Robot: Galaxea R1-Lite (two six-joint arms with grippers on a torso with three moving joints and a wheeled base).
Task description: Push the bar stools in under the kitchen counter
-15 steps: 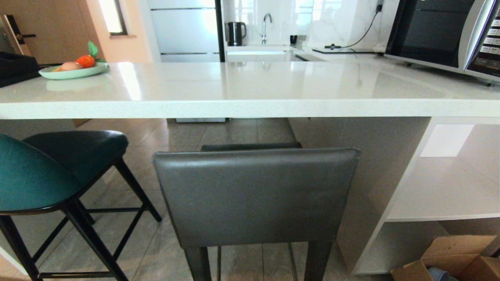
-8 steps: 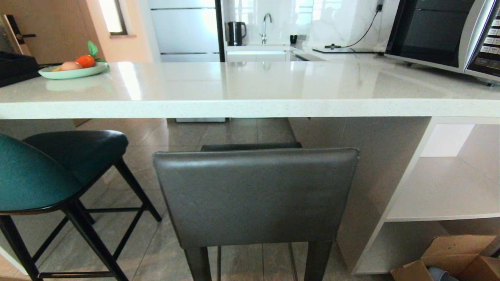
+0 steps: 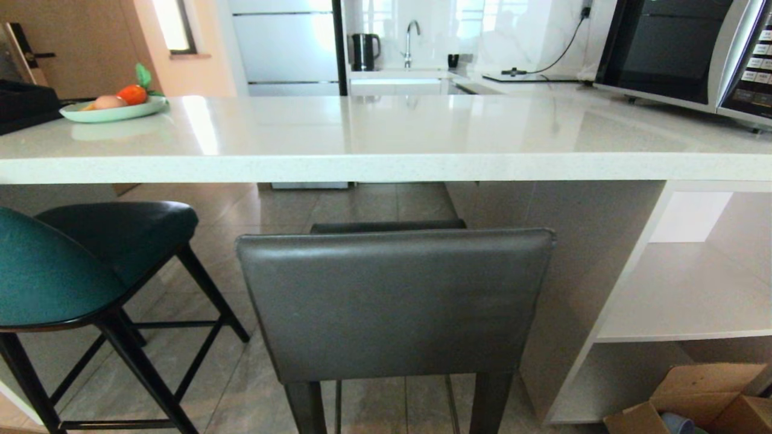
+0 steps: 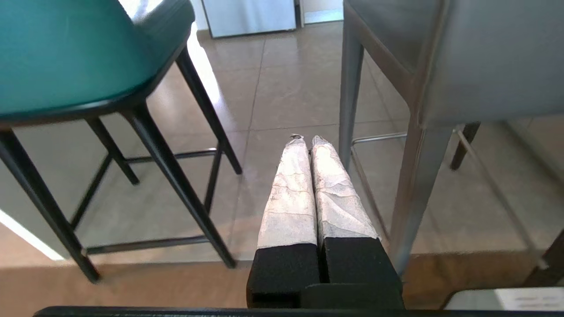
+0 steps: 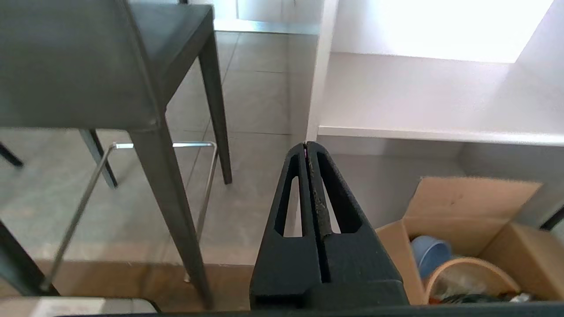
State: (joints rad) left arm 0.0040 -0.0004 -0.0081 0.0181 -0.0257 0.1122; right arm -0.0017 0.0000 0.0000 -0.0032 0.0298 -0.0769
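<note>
Kitchen counter runs off frame on both sides. Grey stool sits at its near edge, seat tucked under, feet cut off; teal stool, partly cropped, stands off left. Neither arm shows in head view. Left gripper, fingers pressed together, hangs low between the stools. Right gripper, also closed, is just right of the grey stool, touching nothing.
</note>
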